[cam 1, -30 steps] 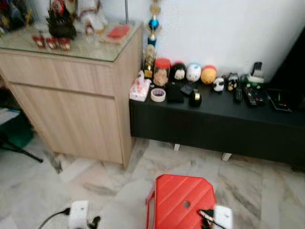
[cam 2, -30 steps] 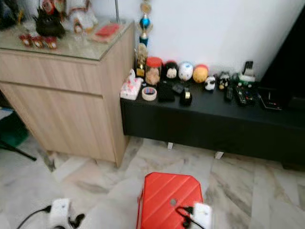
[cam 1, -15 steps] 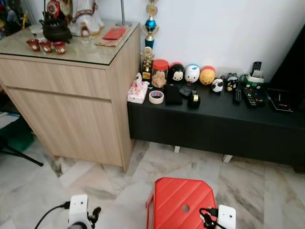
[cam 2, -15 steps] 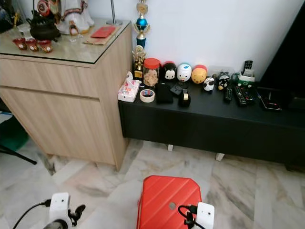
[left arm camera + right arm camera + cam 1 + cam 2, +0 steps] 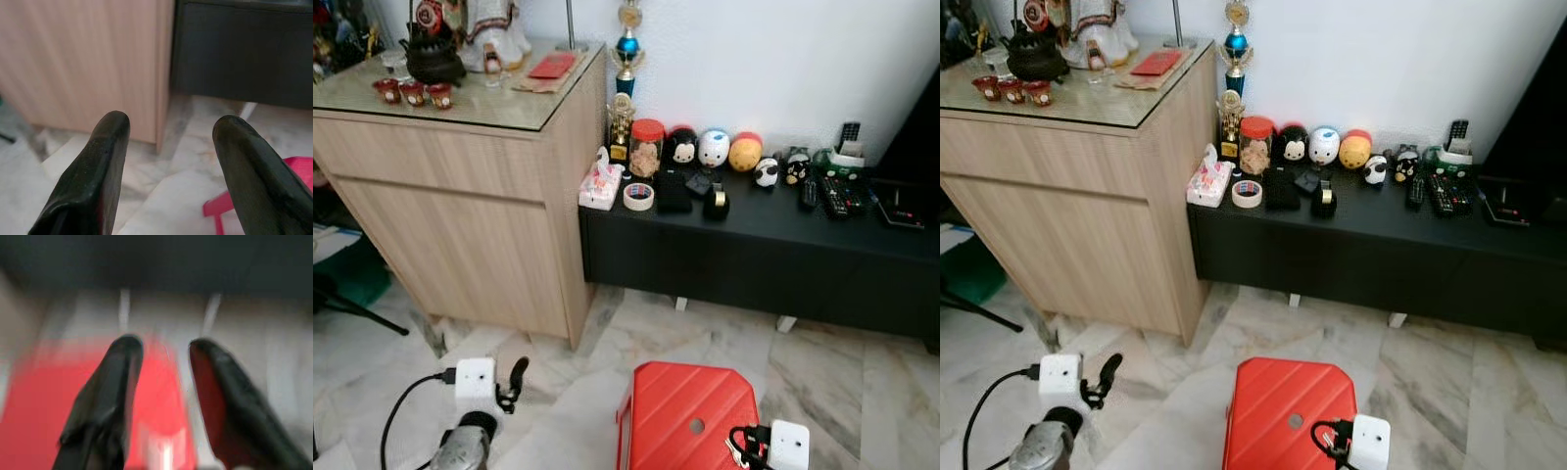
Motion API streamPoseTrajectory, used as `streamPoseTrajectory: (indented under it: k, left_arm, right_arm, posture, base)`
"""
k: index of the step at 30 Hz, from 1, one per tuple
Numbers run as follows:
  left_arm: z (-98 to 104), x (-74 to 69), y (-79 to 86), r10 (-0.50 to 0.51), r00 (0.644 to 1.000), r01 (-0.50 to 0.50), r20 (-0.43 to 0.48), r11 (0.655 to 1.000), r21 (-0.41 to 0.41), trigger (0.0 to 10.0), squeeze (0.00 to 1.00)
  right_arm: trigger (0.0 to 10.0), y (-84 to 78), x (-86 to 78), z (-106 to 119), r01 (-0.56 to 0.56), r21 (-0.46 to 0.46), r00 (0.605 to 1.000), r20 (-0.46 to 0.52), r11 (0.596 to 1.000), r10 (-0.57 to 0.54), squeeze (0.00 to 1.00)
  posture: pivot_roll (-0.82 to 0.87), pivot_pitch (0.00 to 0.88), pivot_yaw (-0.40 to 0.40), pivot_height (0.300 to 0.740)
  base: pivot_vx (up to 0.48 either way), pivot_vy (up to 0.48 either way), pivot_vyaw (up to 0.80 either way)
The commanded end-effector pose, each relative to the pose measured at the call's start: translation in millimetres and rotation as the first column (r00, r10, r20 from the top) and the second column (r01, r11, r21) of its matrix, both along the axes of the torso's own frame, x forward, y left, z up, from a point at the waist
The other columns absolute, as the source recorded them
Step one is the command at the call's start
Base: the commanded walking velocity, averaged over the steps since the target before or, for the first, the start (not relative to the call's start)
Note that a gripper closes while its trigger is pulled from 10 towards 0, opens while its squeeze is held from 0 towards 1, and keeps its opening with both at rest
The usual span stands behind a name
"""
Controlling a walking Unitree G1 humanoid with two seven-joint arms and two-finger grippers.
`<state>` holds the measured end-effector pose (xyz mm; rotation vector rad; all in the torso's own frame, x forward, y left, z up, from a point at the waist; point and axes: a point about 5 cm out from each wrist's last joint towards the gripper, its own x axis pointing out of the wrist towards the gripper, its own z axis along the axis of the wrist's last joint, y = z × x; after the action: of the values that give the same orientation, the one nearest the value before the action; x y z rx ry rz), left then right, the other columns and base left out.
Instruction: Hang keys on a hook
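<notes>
Left arm had come up since half a second earlier, more of it in frame; the camera view also shifted slightly. Left gripper (image 5: 168,147) hung left of the red stool (image 5: 685,416), fingers spread wide, holding nothing. Right gripper (image 5: 164,377) sat over the stool's right side, fingers apart, empty as far as the blur showed. Beyond the stool stood the black bench (image 5: 754,245); left of that, the wooden cabinet (image 5: 470,186). Couldn't spot keys or hook.

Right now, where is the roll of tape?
The roll of tape lies at the left end of the black bench, between the pink tissue pack and a black box, just in front of the red-lidded jar.
</notes>
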<state>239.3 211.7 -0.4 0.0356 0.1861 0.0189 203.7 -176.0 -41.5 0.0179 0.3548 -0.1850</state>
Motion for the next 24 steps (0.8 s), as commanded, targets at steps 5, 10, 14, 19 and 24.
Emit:
streamPoseTrajectory:
  k: [5,10,14,19,24]
  left_arm:
    - [4,-2.0,-6.3,-0.02,0.999,0.02,0.03,1.0,-0.002,10.0,0.0]
    - [9,-4.5,-7.2,-0.027,0.999,0.027,0.047,1.0,0.001,10.0,0.0]
    - [16,5.1,-7.5,-0.028,0.997,0.027,0.065,0.999,0.019,10.0,0.0]
    - [23,15.1,-10.3,-0.022,0.996,0.022,0.088,1.0,0.001,10.0,0.0]
    - [28,17.9,-19.3,-0.061,0.994,0.061,0.094,0.998,0.012,10.0,0.0]
  right_arm:
    - [10.0,-0.4,27.5,31,0.013,-0.023,0.984,0.18,1.0,-0.009,0.0]
    - [10.0,3.2,27.7,31,-0.014,-0.033,0.982,0.186,0.999,0.02,0.0]
    - [10.0,1.8,24.7,27,0.04,0.029,0.991,0.13,0.999,-0.043,0.0]
    - [10.0,2.1,32.1,31,0.053,0.025,0.989,0.134,0.998,-0.056,0.0]
    - [10.0,3.0,38.4,31,0.063,0.022,0.993,0.103,0.998,-0.065,0.0]
  posture:
    - [-0.01,0.0,-0.054,0.74]
    - [-0.01,0.0,-0.057,0.74]
    - [0.0,0.0,-0.067,0.74]
    - [-0.01,0.0,-0.062,0.74]
    - [-0.01,0.0,-0.059,0.74]
  base:
    - [0.0,0.0,0.0]
    - [0.0,0.0,0.0]
    - [0.0,0.0,0.0]
    - [0.0,0.0,0.0]
    - [0.0,0.0,0.0]
